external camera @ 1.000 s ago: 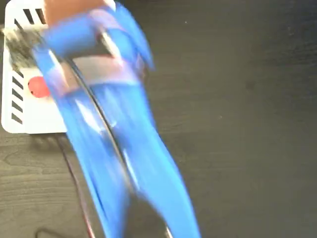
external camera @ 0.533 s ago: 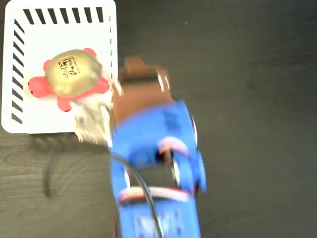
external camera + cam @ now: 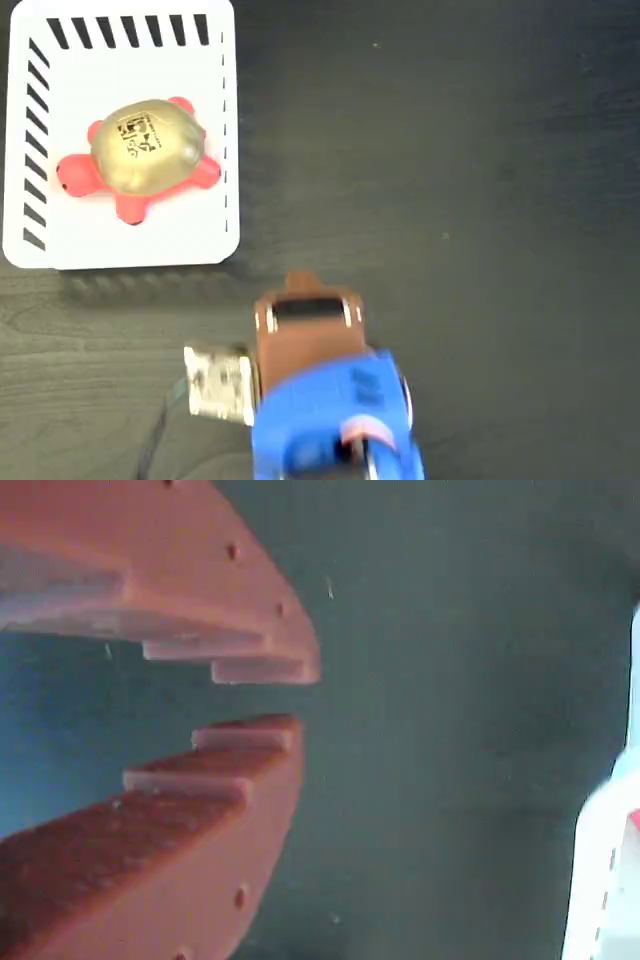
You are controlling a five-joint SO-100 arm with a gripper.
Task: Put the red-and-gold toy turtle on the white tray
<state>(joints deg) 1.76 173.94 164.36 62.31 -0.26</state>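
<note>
1. Dark wood-grain tabletop [image 3: 480, 200] fills the fixed view.
2. At its far left lies the white tray [image 3: 200, 220], black stripes along its top and left edges.
3. On the tray sits the red-and-gold toy turtle [image 3: 143, 150], head pointing left.
4. The gripper [image 3: 290, 698] is well apart from the tray, near the lower edge of the fixed view; its fingers [image 3: 250, 770] are parted by a narrow gap with nothing between them.

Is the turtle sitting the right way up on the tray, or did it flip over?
Right way up. In the fixed view the turtle shows its gold shell on top, red legs spread flat on the tray.
</note>
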